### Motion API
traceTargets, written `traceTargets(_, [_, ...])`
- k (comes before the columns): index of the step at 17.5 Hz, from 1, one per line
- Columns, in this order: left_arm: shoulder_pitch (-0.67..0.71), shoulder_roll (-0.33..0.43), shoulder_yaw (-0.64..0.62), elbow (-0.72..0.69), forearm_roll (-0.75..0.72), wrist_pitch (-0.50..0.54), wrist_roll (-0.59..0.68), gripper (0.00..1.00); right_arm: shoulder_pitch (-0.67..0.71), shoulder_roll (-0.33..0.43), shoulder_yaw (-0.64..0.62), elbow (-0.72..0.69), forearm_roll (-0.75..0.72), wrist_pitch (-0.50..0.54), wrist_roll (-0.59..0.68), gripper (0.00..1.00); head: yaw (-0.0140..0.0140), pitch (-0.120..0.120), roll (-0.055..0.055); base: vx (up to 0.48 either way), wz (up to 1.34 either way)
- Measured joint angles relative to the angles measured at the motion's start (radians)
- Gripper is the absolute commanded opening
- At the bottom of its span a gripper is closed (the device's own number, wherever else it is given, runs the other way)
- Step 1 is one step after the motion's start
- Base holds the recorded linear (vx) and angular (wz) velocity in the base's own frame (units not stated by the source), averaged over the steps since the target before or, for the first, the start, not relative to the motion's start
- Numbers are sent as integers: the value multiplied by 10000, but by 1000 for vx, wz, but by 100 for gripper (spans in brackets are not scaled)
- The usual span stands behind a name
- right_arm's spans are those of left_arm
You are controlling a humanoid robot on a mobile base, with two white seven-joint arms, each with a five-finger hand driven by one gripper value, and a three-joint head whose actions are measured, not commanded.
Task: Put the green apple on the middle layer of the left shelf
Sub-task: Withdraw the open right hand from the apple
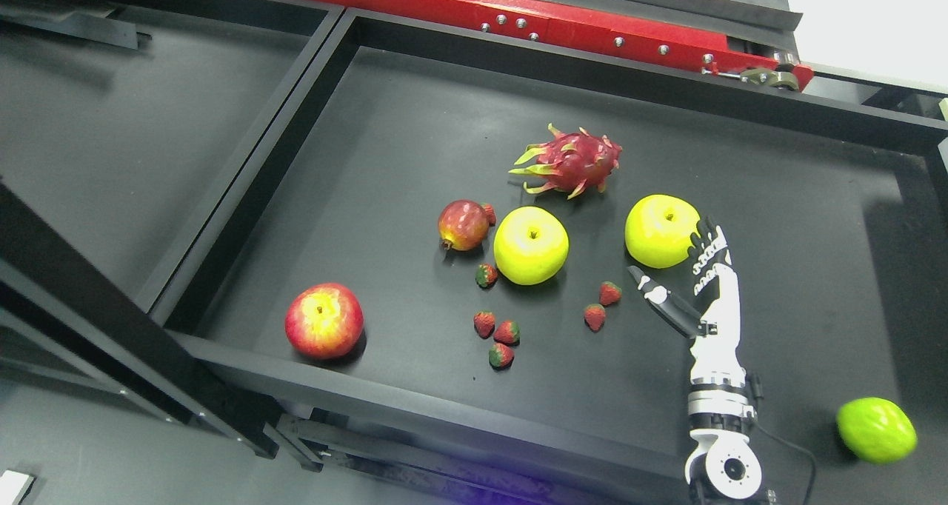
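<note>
**Yellow-green apple beside an open right hand**

Yellow-green and glossy, the right-hand green apple (661, 231) sits on the black shelf tray (415, 120), its right side just beside the fingertips of the right hand (678, 268). That hand grasps nothing; its fingers (707, 249) are extended and the thumb is splayed toward the left. A second green apple (531, 244) lies further left, next to a small red fruit (463, 225). A dragon fruit (569, 162) rests behind the two apples. Strawberries (498, 335) are scattered in front. A red apple (324, 320) sits near the tray's front left corner, and a lime-green fruit (876, 429) lies well apart at the lower right.
</note>
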Motion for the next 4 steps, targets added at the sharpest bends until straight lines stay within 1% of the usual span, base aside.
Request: traceTargets(4, [0, 0, 0, 0, 0, 0, 0, 100, 0, 24, 0, -3, -187, -26, -77, 100, 0, 0, 0, 71, -116])
